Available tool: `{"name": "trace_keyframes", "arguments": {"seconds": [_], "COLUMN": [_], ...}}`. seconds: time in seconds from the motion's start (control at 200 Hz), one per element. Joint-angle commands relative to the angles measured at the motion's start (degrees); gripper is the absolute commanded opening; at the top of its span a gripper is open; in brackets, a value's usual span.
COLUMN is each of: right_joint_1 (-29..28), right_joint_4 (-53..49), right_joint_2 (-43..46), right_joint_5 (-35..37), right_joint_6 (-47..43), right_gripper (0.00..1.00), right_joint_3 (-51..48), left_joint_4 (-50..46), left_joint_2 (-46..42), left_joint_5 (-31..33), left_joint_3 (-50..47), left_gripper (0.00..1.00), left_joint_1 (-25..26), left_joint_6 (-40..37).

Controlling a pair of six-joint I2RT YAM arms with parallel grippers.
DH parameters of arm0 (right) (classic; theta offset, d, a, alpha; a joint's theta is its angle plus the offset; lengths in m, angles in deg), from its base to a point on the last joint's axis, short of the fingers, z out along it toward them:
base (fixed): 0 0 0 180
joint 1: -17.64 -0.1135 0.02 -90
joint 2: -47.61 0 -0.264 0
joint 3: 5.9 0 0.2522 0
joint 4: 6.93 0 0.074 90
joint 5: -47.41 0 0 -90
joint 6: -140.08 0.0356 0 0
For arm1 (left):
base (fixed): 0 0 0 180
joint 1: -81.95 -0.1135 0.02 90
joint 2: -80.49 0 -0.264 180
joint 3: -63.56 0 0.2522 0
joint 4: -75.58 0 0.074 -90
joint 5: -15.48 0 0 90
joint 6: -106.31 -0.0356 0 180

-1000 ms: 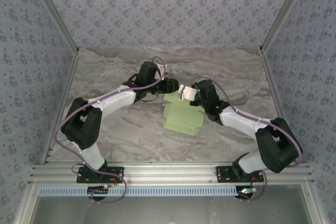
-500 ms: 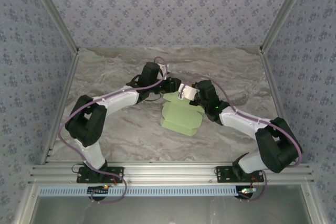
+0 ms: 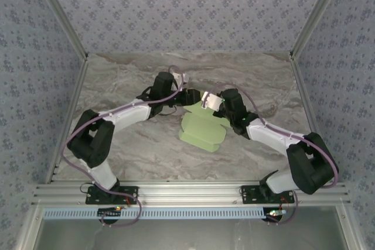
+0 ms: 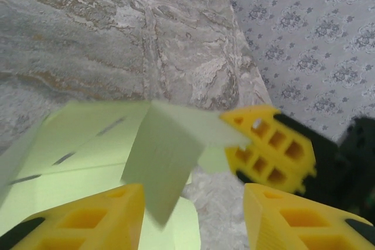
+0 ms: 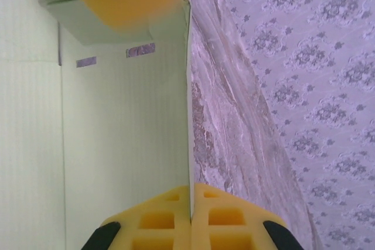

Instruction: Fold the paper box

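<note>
From above, the paper box [image 3: 202,130] lies near the middle of the frame on the grey marbled surface [image 3: 129,144]. It is a pale light-green card sheet, mostly flat, with rounded lobes along its lower edge and its upper edge lifted where the two arms meet. The left hand [image 3: 190,96] reaches in from the left to that upper edge. The right hand [image 3: 207,101] comes from the right to the same spot, just beside it. In the left wrist view the sheet fills the lower left, showing crease lines and short dark slits. One flap [image 4: 167,156] stands up from it, folded over at an angle and blurred at its lower tip. The left hand [image 4: 193,194] has its yellow fingers spread at the bottom of the frame, with the flap hanging in the gap between them and not clamped. At right of centre the right hand [image 4: 266,144] pinches the flap's pointed corner. The patterned wall [image 4: 316,33] fills the upper right. In the right wrist view the card covers the left half, matte with a faint grid texture, two small slots and a vertical crease. The right hand [image 5: 190,194] has its fingers pressed together on the card's thin right edge at the bottom centre. A blurred yellow finger of the left hand lies across the top.
</note>
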Motion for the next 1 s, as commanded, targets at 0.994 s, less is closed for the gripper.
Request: {"name": "trace_keyframes", "arguments": {"seconds": [0.994], "right_joint_1": [11.9], "right_joint_4": [-39.7], "right_joint_2": [-3.7], "right_joint_5": [-26.9], "right_joint_6": [23.0], "right_gripper": [0.00], "right_joint_3": [22.6], "left_joint_4": [-7.5], "left_joint_2": [1.3], "left_joint_5": [16.1], "left_joint_3": [-1.8], "left_gripper": [0.52], "left_joint_1": [0.8], "left_joint_6": [-31.1]}}
